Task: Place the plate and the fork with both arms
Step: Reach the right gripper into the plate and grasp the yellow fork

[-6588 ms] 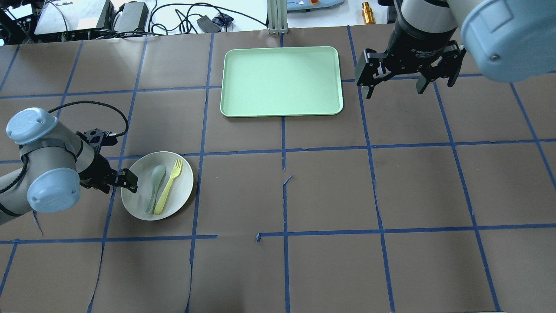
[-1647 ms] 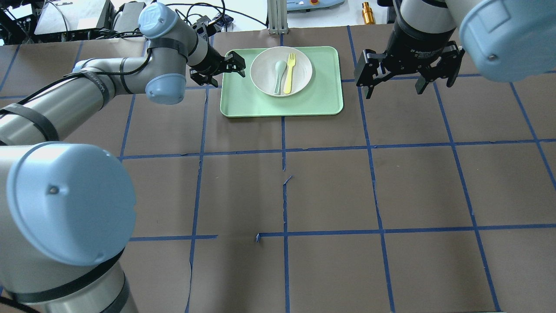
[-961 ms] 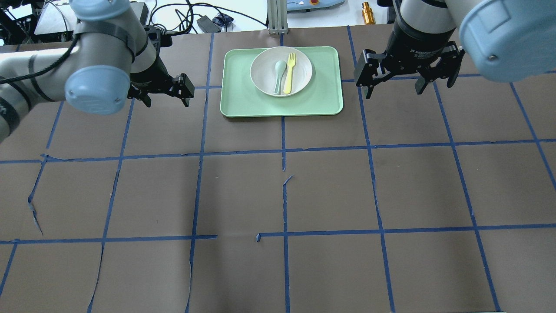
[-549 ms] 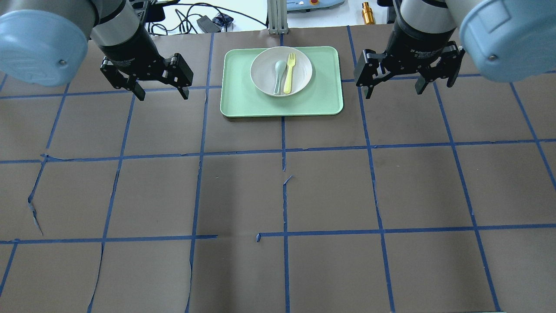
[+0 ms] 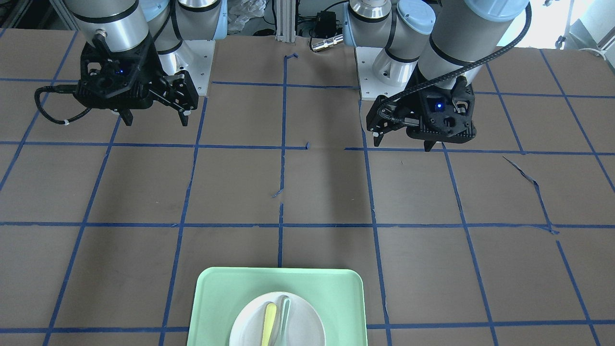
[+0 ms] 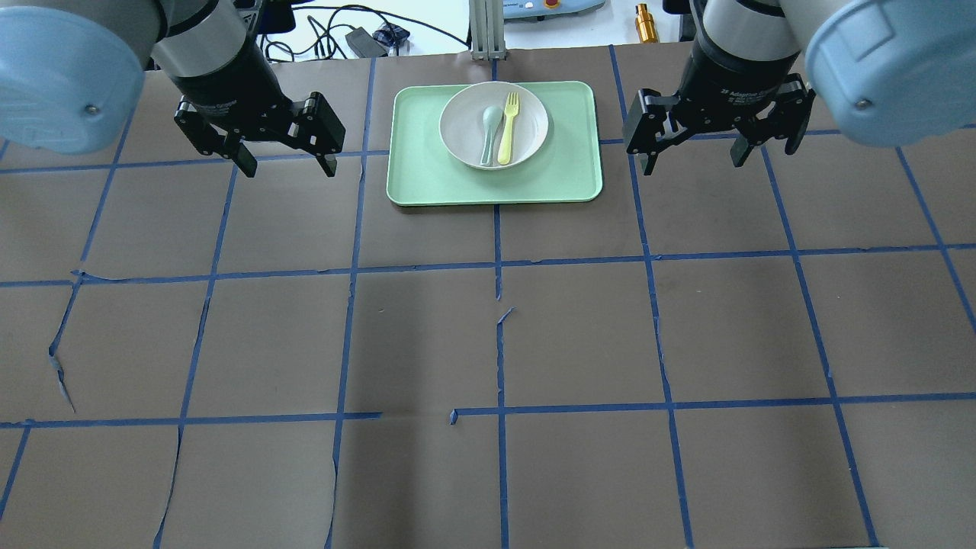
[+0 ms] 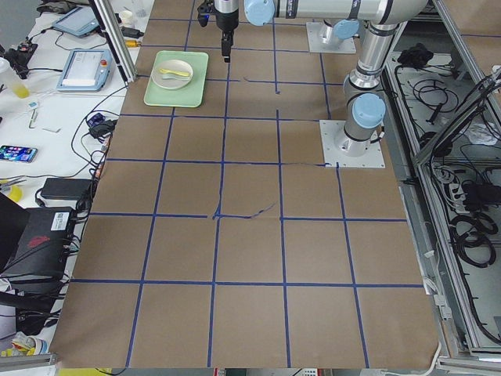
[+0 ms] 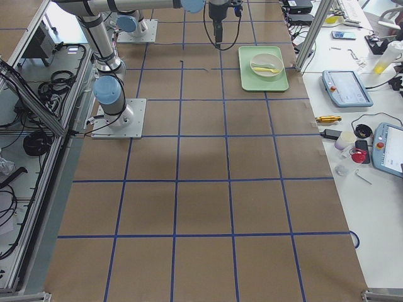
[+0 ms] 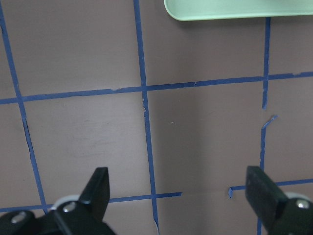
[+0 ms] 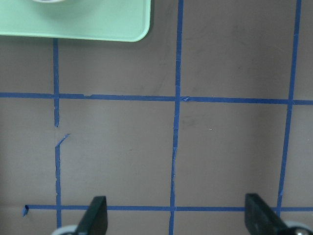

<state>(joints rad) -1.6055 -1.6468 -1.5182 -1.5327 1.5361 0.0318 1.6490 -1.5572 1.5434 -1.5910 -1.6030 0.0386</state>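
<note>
On our left, the left gripper (image 6: 290, 162) hangs above the bare table (image 6: 496, 343), its jaws spread wide with nothing between them. Its own camera shows brown paper, blue tape and the tray's edge below. We judge it is held high and off to the side so that it does not crowd the tray (image 6: 415, 179).

In the middle, the plate (image 6: 457, 146) sits on the tray, towards its far edge, flat and right up against the rim. The fork (image 6: 507, 130) lies in the plate, tines pointing away from us, close beside a spoon (image 6: 488, 133). Whether the two touch we cannot tell at this size. Riding in the plate keeps the fork from sliding about (a shallow rim is enough for that).

On our right, the right gripper (image 6: 692, 160) hovers just past the tray's edge, fingers parted and empty. It is the hand better placed to lift the fork out, if the fork needs its own spot.
</note>
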